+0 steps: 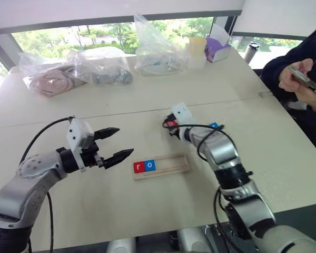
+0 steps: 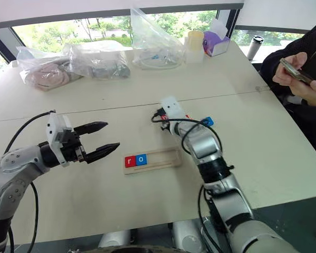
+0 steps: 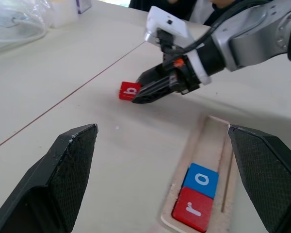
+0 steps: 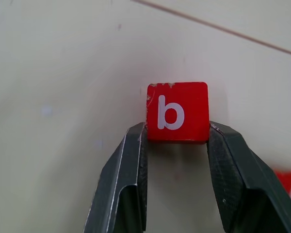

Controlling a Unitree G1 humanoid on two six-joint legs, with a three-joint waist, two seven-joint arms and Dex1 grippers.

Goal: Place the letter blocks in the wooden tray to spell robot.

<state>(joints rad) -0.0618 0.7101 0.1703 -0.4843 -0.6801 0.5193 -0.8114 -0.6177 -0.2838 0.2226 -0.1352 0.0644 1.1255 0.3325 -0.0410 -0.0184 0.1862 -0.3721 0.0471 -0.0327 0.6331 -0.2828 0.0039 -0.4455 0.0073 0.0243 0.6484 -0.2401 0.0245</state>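
The red b block [image 4: 176, 112] is pinched at its two sides between the fingertips of the right gripper [image 4: 176, 133], just above or on the table [image 1: 95, 205] beyond the wooden tray [image 1: 168, 164]; contact with the table cannot be told. The left gripper [image 1: 117, 143] is held with fingers spread wide and nothing between them, left of the tray. A red r block [image 1: 139, 167] and a blue o block [image 1: 150, 165] are seated side by side at the tray's left end, and another blue block [image 1: 215, 126] is seen partly hidden behind the right arm.

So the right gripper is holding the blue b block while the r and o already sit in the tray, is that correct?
Not quite: the b block in the right gripper is red, not blue, as the right wrist view shows. The r and o do sit in the tray.
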